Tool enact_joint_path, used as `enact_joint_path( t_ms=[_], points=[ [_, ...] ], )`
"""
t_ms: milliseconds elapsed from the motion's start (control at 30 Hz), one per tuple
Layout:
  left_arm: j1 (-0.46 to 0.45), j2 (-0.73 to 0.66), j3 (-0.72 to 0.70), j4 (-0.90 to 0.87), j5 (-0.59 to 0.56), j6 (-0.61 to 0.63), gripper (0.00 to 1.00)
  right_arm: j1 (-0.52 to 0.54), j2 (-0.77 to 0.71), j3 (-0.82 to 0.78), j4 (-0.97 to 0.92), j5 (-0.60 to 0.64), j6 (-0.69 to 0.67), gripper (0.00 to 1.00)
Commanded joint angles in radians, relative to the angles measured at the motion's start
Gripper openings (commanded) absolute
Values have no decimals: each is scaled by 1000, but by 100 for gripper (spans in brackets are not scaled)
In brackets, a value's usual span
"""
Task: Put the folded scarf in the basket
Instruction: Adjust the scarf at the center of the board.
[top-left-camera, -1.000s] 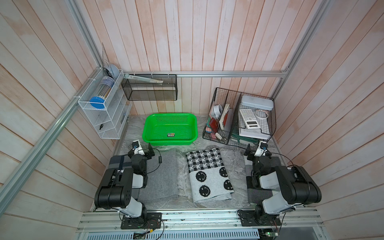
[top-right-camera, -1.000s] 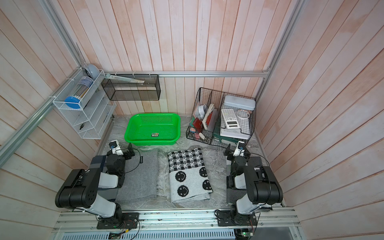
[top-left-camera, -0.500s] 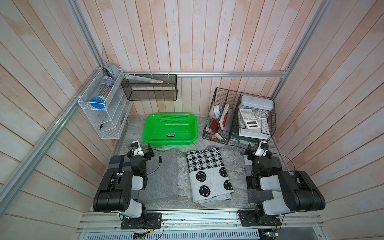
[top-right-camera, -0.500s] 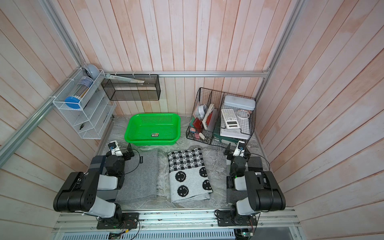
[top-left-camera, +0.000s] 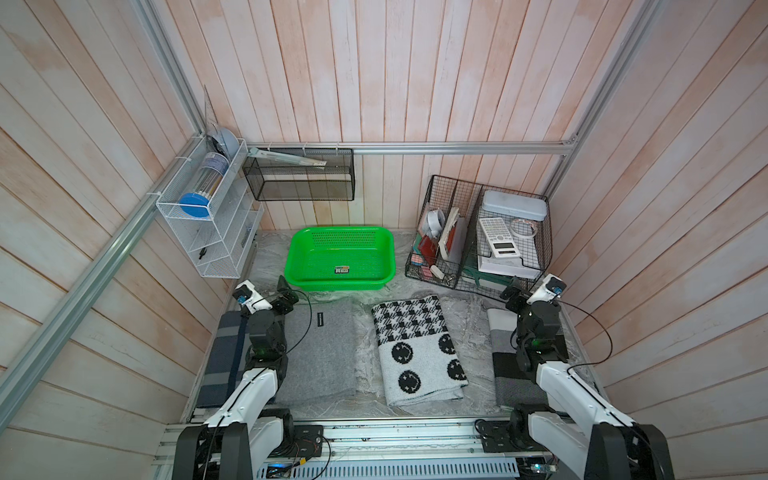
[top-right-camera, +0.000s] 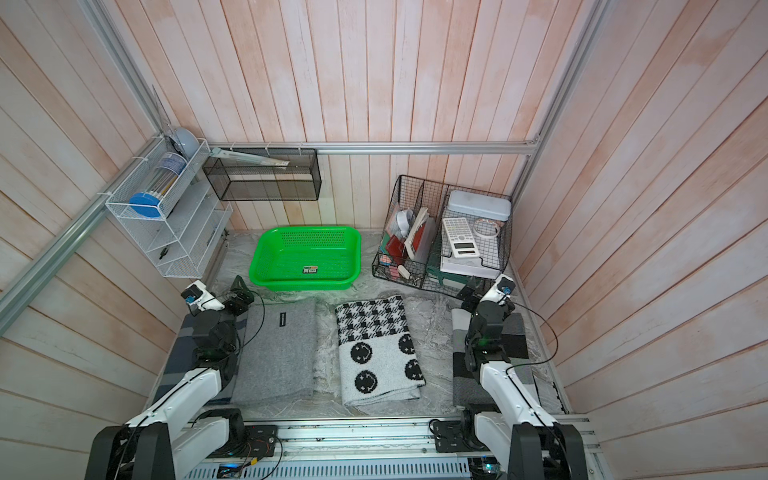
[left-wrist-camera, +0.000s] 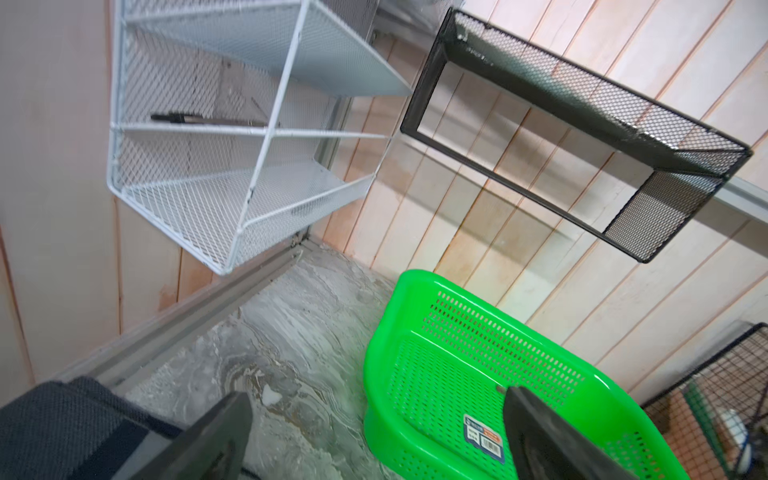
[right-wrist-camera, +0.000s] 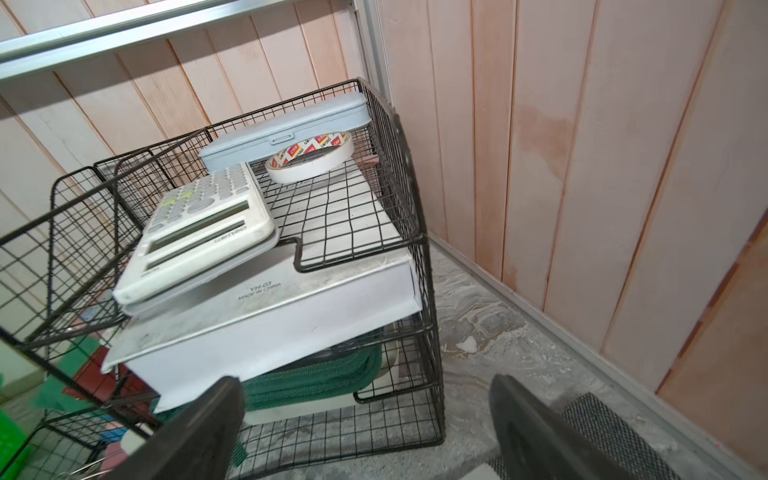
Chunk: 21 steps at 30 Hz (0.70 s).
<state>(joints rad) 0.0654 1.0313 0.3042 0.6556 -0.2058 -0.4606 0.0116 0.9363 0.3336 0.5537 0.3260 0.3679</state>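
Observation:
The folded scarf (top-left-camera: 415, 349) (top-right-camera: 376, 345), black and white with checks and smiley faces, lies flat mid-table in both top views. Behind it stands the bright green perforated basket (top-left-camera: 343, 230) (top-right-camera: 305, 229), holding only a small sticker. My left gripper (top-left-camera: 286, 296) (top-right-camera: 240, 293) hovers open by the basket's near left corner. In the left wrist view, the left gripper (left-wrist-camera: 376, 395) frames the basket (left-wrist-camera: 415, 291) corner. My right gripper (top-left-camera: 513, 293) (top-right-camera: 469, 293) is open at the far right, well away from the scarf. Seen in the right wrist view, the right gripper (right-wrist-camera: 365, 380) holds nothing.
A grey folded cloth (top-left-camera: 320, 353) and a dark blue striped one (top-left-camera: 224, 357) lie left of the scarf. A grey-black striped cloth (top-left-camera: 505, 361) lies under the right arm. A black wire organiser (top-left-camera: 478, 199) (right-wrist-camera: 415, 232) stands back right. A white rack (top-left-camera: 208, 224) and black mesh shelf (top-left-camera: 299, 178) hang on the walls.
Both arms' elbows have sunk back toward the front rail. The grippers have risen somewhat, still open. The scarf and basket have not moved.

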Motion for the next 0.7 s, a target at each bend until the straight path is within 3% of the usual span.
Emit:
enact_joint_path(
  t_ms=[0,167,300,400,500,667],
  points=[
    [25,-32,54,-181,182,-151,100,-14,-108,20,-223,-86,139,98],
    [30,-136,116,-391,287,-227,100,-22,-270,60,-434,-177,176,98],
    [-1,-188,155,-527,455,-224,100,-23,-336,102,-531,-386,168,98],
    [-136,-197,186,-632,454,-180,100,-22,-329,137,-576,-574,144,97],
    [-342,-174,222,-719,324,-121,100,-17,-291,159,-603,-722,145,97],
    [-568,-79,250,-778,221,-124,99,73,-199,205,-712,-695,109,97]
  ],
)
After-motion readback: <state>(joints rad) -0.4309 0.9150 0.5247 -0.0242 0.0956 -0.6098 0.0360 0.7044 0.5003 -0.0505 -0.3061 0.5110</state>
